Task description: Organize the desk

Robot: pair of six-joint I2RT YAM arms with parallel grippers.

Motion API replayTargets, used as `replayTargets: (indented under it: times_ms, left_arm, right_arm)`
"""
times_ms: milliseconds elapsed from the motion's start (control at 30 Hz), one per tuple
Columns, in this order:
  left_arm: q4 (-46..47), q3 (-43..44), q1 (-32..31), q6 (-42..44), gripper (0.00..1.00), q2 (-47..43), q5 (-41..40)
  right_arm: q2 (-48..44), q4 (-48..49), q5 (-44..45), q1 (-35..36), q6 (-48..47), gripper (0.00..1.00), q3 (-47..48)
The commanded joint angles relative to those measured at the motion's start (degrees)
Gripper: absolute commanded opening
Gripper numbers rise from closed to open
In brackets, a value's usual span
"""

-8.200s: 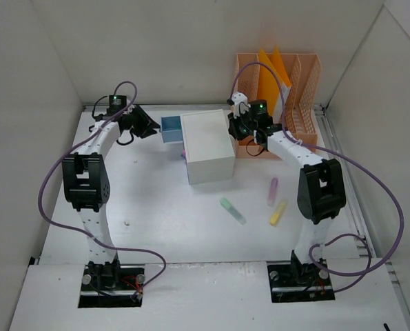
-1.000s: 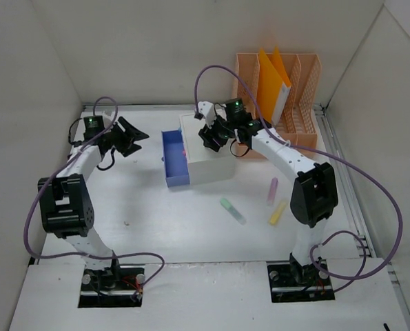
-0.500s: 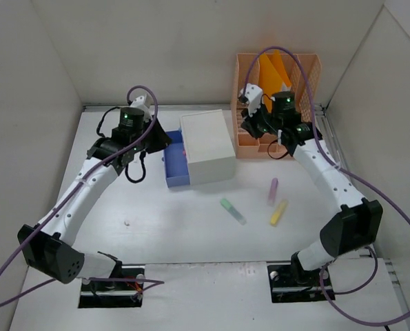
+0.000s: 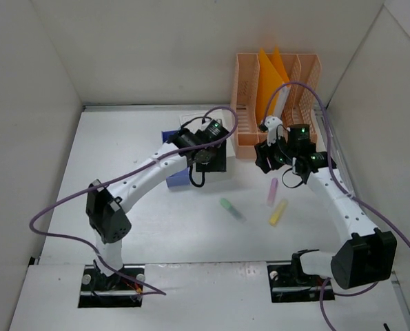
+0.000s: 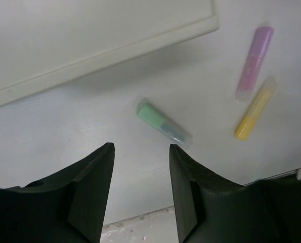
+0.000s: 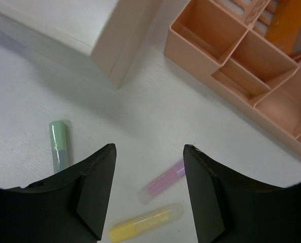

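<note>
I see my left fingers (image 5: 89,182) spread apart and empty, hanging above the tabletop (image 4: 156,227) near the green marker (image 5: 163,124) and the white box (image 5: 89,35). My right fingers (image 6: 97,182) are spread and empty too, over the pink marker (image 6: 165,179) and yellow marker (image 6: 145,223), near the orange organizer (image 6: 231,55). The tabletop lies under both arms.

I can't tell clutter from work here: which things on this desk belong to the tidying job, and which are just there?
Job: desk, green marker, pink marker, yellow marker, white box, orange rack.
Just there: orange folder already in rack, white walls.
</note>
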Motion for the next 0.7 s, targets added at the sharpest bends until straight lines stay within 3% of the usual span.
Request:
replayTargets:
  times_ms: [0, 133, 333, 533, 667]
  left_arm:
    - [-6.71, 4.39, -0.56, -5.84, 0.44, 1.62, 0.83]
    - [-12.08, 11.6, -1.71, -10.33, 0.45, 8.89, 1.44]
    - [-12.08, 17.58, -4.26, -13.14, 0.46, 15.32, 4.87]
    - [-12.79, 17.77, -7.6, -15.35, 0.47, 17.0, 3.12]
    - [-12.7, 16.89, -9.88, -17.8, 0.46, 17.36, -2.85]
  right_arm:
    - [-2.96, 2.06, 1.46, -2.07, 2.69, 0.53, -1.92]
    - [-2.97, 2.32, 0.67, -4.36, 3.05, 0.53, -3.77]
    - [-1.91, 2.41, -1.0, -8.4, 2.87, 0.54, -4.83]
    - [-1.91, 2.5, -2.23, -10.51, 1.46, 0.54, -5.09]
    - [-1.74, 2.5, -3.46, -10.96, 1.64, 0.54, -5.36]
